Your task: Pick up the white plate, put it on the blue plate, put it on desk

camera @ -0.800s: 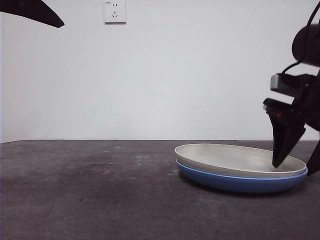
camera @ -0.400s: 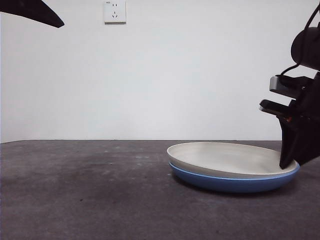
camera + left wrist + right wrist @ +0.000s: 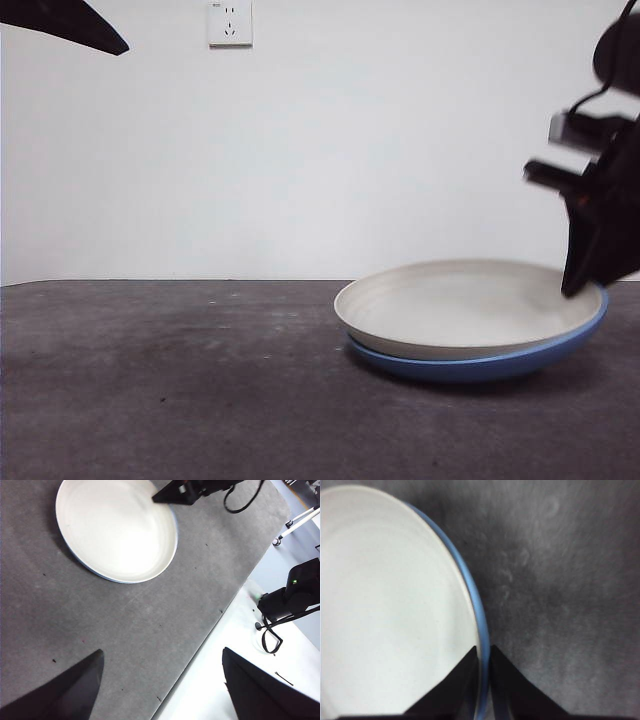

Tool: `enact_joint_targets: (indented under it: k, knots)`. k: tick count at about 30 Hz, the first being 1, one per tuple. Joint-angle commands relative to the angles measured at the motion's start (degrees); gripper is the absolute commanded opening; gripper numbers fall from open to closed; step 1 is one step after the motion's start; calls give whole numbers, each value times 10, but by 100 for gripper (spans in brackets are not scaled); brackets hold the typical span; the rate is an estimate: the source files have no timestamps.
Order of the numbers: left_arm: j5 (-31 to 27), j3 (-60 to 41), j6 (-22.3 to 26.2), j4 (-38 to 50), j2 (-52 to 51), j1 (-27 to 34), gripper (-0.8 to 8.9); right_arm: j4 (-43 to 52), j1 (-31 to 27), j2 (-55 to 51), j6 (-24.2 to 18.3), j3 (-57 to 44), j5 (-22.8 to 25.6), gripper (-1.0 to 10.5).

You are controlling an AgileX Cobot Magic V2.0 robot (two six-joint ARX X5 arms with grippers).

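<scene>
Black jaws of our left gripper (image 3: 160, 690) hang spread apart at ten o'clock, well clear. Our white plate (image 3: 462, 308) sits nested in the blue plate (image 3: 480, 362), both tipped up on the desk (image 3: 170, 380). At three o'clock our right gripper (image 3: 484, 667) pinches both rims.
</scene>
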Motion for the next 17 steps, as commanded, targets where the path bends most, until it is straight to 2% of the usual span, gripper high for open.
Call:
enact_joint_targets:
  k: [1, 4, 9, 17]
  knots:
    - [5, 6, 9, 4, 2, -3, 374, 6, 0, -27, 12, 7, -15, 8]
    - [5, 6, 9, 4, 2, -3, 374, 6, 1, -49, 21, 9, -33, 8]
    - [5, 6, 9, 4, 2, -3, 374, 7, 14, -56, 35, 14, -35, 8]
    - [5, 6, 9, 4, 2, -3, 374, 61, 79, -34, 78, 27, -31, 8]
